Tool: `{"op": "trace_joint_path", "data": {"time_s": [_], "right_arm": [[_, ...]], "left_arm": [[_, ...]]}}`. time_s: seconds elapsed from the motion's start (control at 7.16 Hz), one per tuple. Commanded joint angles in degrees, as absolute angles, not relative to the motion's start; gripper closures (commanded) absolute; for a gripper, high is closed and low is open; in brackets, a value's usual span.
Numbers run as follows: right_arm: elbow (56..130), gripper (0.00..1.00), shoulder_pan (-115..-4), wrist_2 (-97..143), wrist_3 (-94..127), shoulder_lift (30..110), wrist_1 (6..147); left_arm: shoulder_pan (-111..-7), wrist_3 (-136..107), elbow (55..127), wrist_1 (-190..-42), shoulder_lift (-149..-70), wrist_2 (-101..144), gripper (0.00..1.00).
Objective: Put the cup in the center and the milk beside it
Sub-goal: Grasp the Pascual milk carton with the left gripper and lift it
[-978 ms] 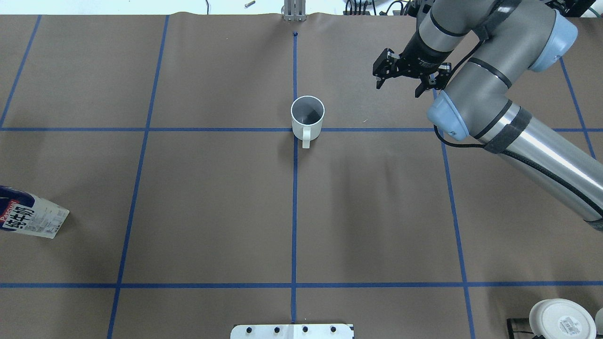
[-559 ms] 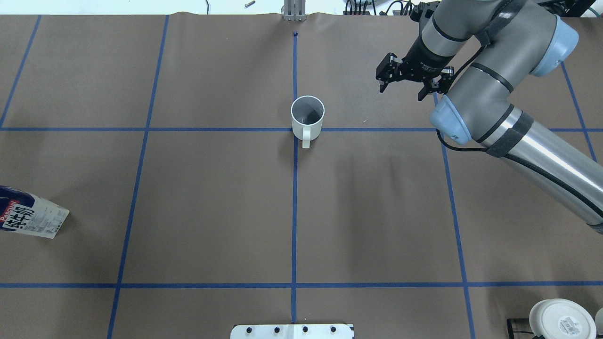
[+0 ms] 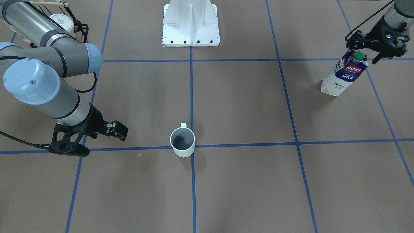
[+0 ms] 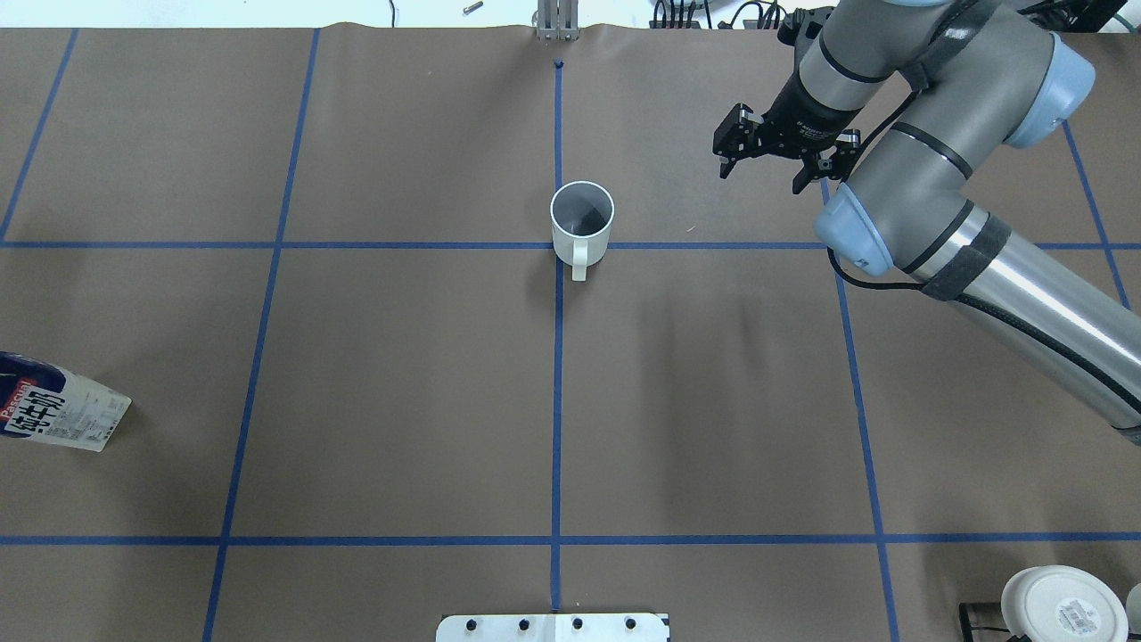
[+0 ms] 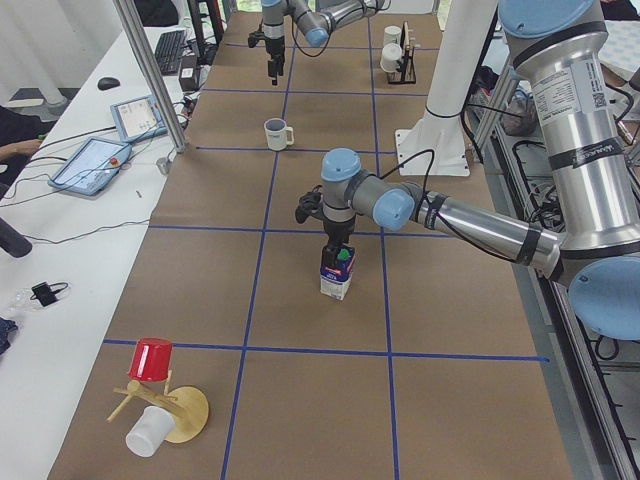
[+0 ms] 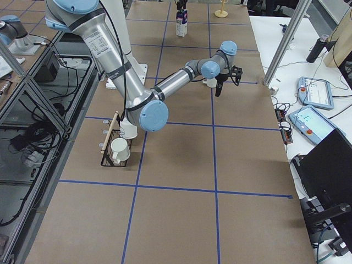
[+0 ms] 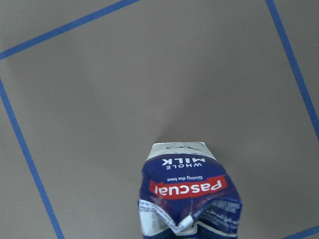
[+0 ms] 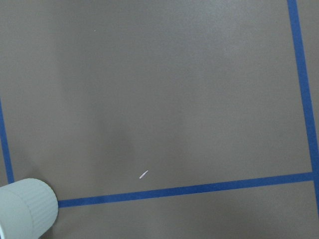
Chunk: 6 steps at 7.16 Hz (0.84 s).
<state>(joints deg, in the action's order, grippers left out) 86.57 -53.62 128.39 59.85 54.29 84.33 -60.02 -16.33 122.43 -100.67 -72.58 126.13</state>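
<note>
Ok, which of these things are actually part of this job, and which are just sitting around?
Part of the job: the cup, mid-table; the milk carton, standing far off, the left gripper over its top.
Lying about: white cups in the rack; red cup and white cup on the wooden stand; tablets on the side bench.

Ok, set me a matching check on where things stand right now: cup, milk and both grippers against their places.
Things:
1. cup
2. milk
3. left gripper
4. right gripper

Places:
A. open above bare brown paper, off to the robot's right of the cup
B. standing on a crossing of the blue tape lines on the table's centre line
C. standing far out on the robot's left side
D. open, straddling the milk's top

Pairs: 1-B, 2-C, 3-D, 4-A
</note>
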Motion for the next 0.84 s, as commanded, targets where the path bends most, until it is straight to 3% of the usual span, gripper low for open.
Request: {"op": "trace_joint_path", "data": {"time_s": [0.0,0.7], "right_arm": [[86.6,0.00,-53.6,128.5,59.0,54.6,84.3],[86.6,0.00,-53.7,128.7,58.4,54.6,84.5]], "left_arm": [[-58.4,-17.3,121.8,-101.9,-72.6,126.2,0.02],[-55.4,-21.1,120.6,-103.4,-72.6,125.9,0.02]]}}
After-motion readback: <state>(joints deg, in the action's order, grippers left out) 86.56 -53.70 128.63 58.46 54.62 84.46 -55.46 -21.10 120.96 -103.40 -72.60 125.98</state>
